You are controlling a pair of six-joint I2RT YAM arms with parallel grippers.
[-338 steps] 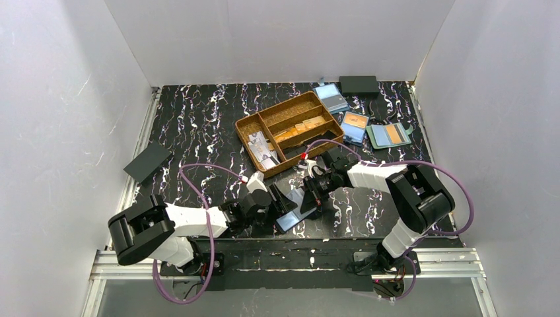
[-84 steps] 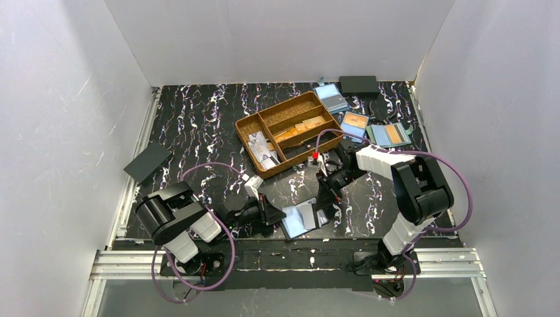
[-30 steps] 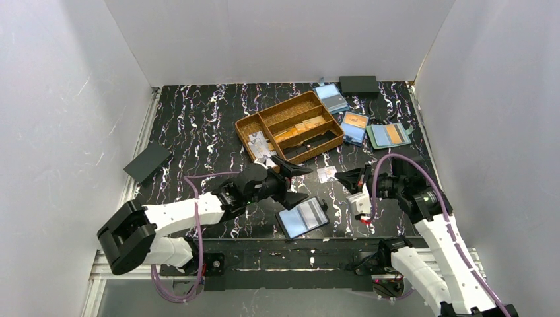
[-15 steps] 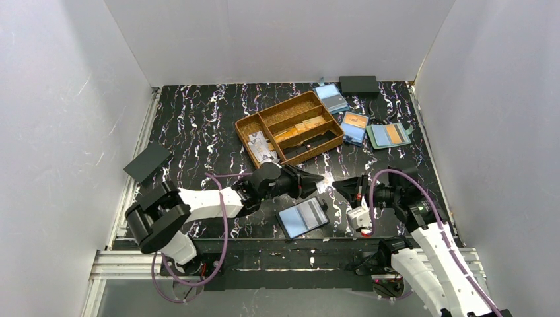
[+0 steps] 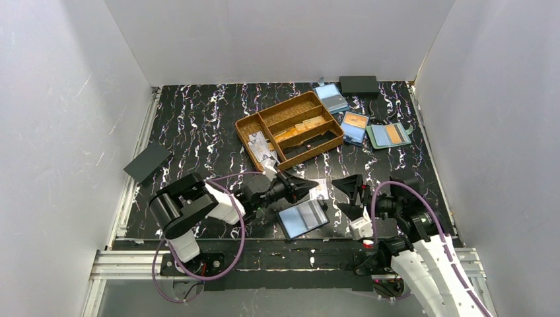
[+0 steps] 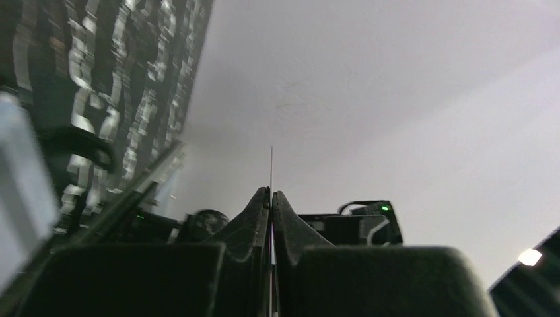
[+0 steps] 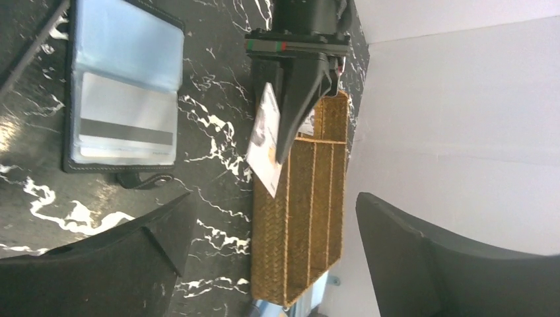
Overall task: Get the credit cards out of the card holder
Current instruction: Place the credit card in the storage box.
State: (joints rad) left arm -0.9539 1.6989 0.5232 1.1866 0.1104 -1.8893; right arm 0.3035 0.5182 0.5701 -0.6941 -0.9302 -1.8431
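Pinch comes first: my left gripper is clamped on a pale whitish plastic credit card, clear of the open black bifold card holder with its light blue lining. The slick card could pivot or slip out. My right gripper gapes empty nearby. A second card sits sleeved in the holder, and tugging it may drag the unpinned holder along.

Woven tray near grey-green holder
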